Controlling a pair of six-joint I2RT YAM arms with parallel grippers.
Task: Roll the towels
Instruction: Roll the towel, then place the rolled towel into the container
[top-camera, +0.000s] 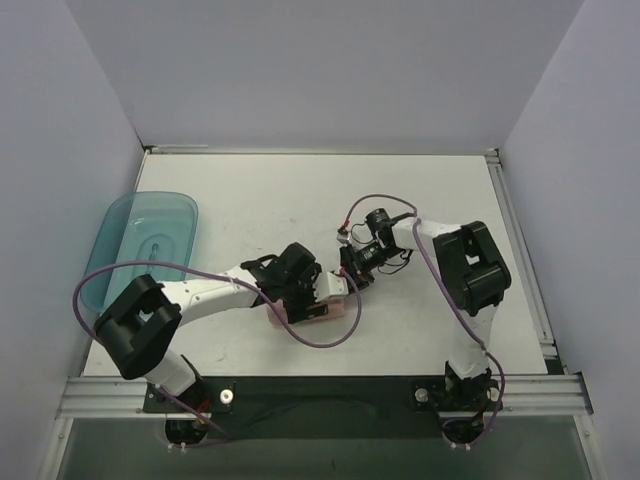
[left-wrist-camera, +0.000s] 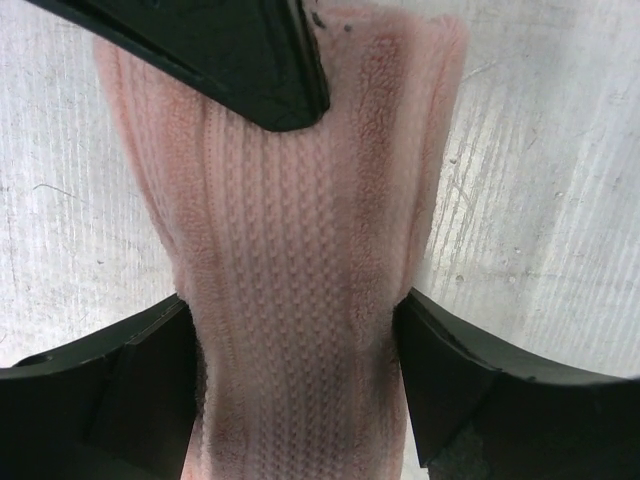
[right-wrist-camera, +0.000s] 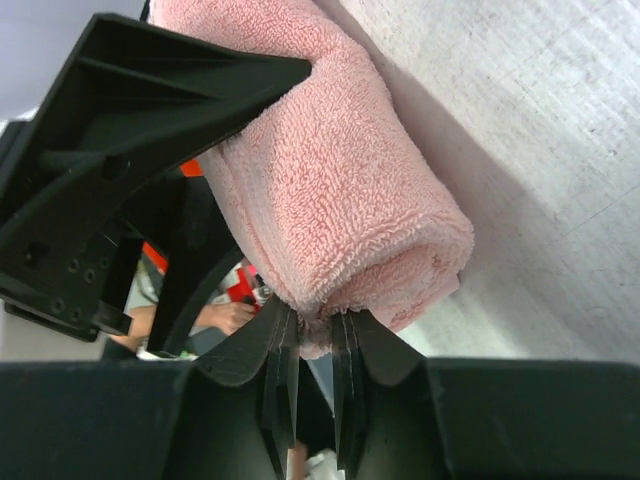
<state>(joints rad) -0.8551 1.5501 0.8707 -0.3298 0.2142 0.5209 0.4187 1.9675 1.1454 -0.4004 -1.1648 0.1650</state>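
The salmon-pink towel (top-camera: 330, 310) lies rolled up on the white table, near the front middle, mostly hidden under both grippers. In the left wrist view the roll (left-wrist-camera: 290, 250) runs up between my left gripper's (left-wrist-camera: 295, 340) fingers, which are on both its sides. My left gripper (top-camera: 305, 290) is open around the roll. My right gripper (top-camera: 350, 272) is at the roll's right end. In the right wrist view its fingers (right-wrist-camera: 315, 325) pinch a small bit of cloth at the end of the roll (right-wrist-camera: 330, 180).
A translucent teal plastic tray (top-camera: 140, 240) lies at the table's left edge. White walls close in the table at the left, back and right. A metal rail (top-camera: 320, 390) runs along the front edge by the arm bases.
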